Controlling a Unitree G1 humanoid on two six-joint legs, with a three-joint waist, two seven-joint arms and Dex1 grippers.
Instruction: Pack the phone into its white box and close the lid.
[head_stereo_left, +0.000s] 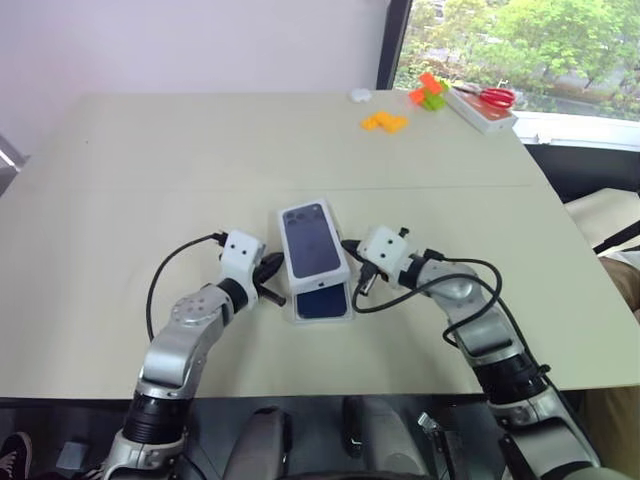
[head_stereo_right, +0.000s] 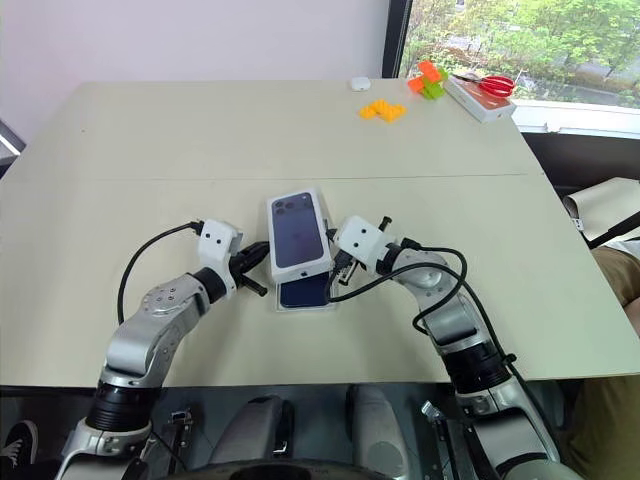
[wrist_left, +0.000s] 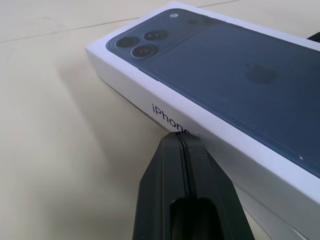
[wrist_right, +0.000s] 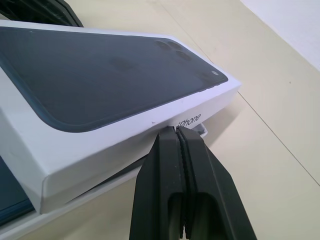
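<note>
We are looking down at the beige counter (head_stereo_left: 150, 200), and right in front of us sits the white box (head_stereo_right: 335, 303) with the phone (head_stereo_left: 322, 303) lying in it, its dark blue back showing at the near end. The lid (head_stereo_left: 311, 240) rests over the far part of the box, printed phone picture up, shifted so the near end of the phone stays uncovered. From the wrist views the lid looks tilted, not seated flush on the tray.

On either side we have our arms. The left gripper (wrist_left: 184, 142) has its fingers clenched together on nothing, tips touching the lid's long side wall just under the printed lettering. The right gripper (wrist_right: 177, 132) is likewise clenched and empty, tips against the opposite long wall. So the lid is flanked by both.

Well apart, at the far right corner of the counter, we spot yellow blocks (head_stereo_left: 384, 121), orange and green blocks (head_stereo_left: 429, 92), a small white object (head_stereo_left: 360, 95), and red-handled scissors (head_stereo_left: 492, 96) lying on a flat white box (head_stereo_left: 480, 113). None of these sits near the work.
</note>
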